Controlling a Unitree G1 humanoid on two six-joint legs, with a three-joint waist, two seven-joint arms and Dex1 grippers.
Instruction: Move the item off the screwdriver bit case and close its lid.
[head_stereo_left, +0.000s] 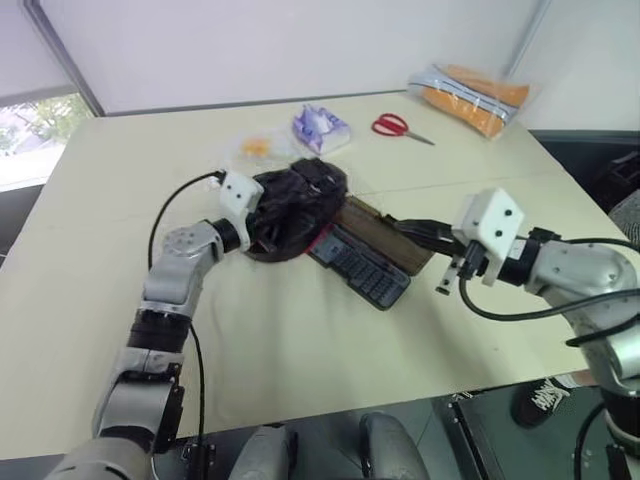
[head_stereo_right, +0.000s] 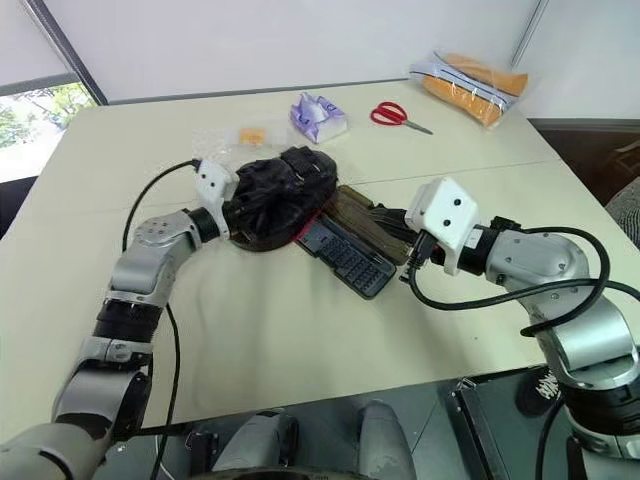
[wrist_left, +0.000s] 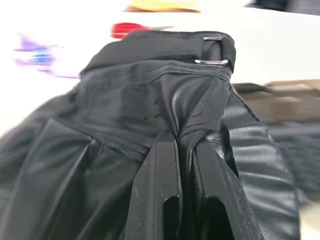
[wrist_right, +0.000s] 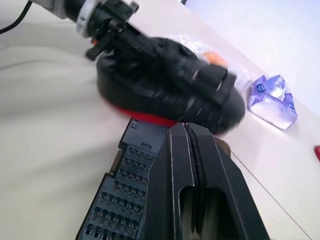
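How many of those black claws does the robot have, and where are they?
2. The left claw is shut, pinching the black helmet. The right claw is shut too, above the open bit case, empty.

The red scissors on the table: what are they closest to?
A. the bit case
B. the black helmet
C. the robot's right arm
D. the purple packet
D: the red scissors lie at the far side of the table, just beside the purple packet, farther from the helmet, the bit case and the right arm.
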